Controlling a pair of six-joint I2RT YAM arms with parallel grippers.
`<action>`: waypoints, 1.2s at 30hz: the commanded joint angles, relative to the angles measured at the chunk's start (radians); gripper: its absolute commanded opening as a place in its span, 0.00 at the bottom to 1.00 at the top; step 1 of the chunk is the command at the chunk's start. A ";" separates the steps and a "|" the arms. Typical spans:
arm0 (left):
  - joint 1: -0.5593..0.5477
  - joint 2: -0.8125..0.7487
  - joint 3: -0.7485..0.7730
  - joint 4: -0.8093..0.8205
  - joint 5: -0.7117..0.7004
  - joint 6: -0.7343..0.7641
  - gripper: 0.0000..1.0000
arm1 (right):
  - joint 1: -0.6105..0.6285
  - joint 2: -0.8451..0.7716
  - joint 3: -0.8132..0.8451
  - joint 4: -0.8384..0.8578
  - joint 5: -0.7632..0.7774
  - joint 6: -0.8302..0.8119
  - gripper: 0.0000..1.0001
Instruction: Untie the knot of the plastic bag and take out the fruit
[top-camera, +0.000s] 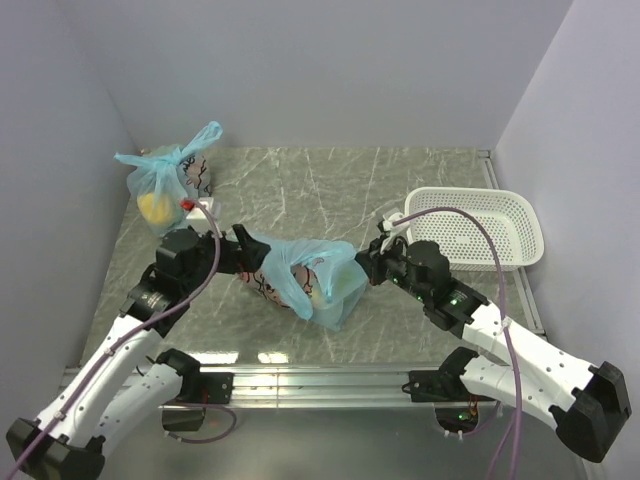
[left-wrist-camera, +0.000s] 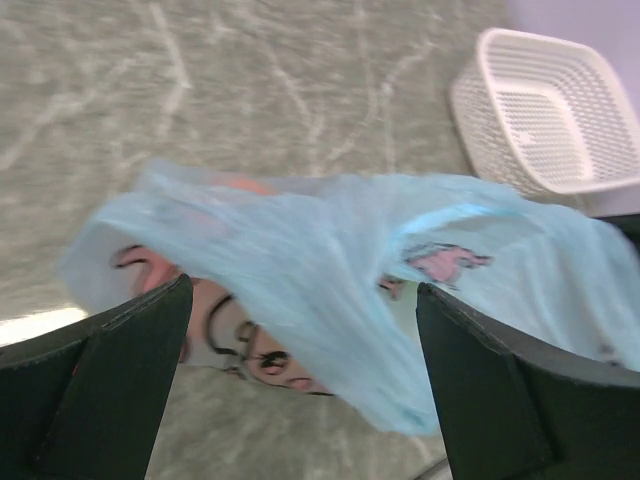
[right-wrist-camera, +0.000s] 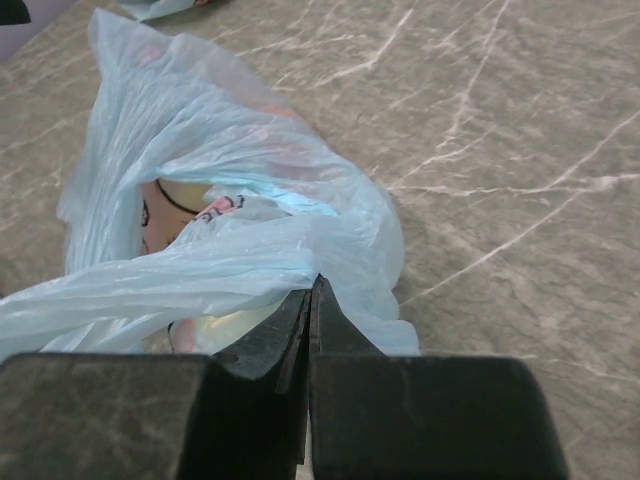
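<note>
The light-blue plastic bag lies on its side mid-table between both arms. My left gripper is at its left end, open wide, with a fold of blue film hanging loose between the fingers. My right gripper is shut on a bunched strip of the bag at its right end. Fruit shows only as tints through the film: pale yellow by my right jaws, orange deeper in. No knot can be made out on this bag.
A second blue bag, knotted, with a yellow lump inside, stands at the far left corner. A white mesh basket sits at the right, beside the wall. Walls close off the left, back and right sides.
</note>
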 joint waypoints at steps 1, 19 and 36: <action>-0.141 0.028 0.061 0.026 -0.093 -0.123 0.99 | 0.032 0.006 0.059 0.009 0.010 -0.014 0.00; -0.709 0.408 0.135 -0.297 -0.933 -0.651 0.92 | 0.102 -0.007 0.067 -0.011 0.122 -0.005 0.00; -0.473 0.389 0.213 -0.223 -0.986 -0.275 0.01 | 0.082 -0.085 0.018 -0.075 0.391 0.090 0.00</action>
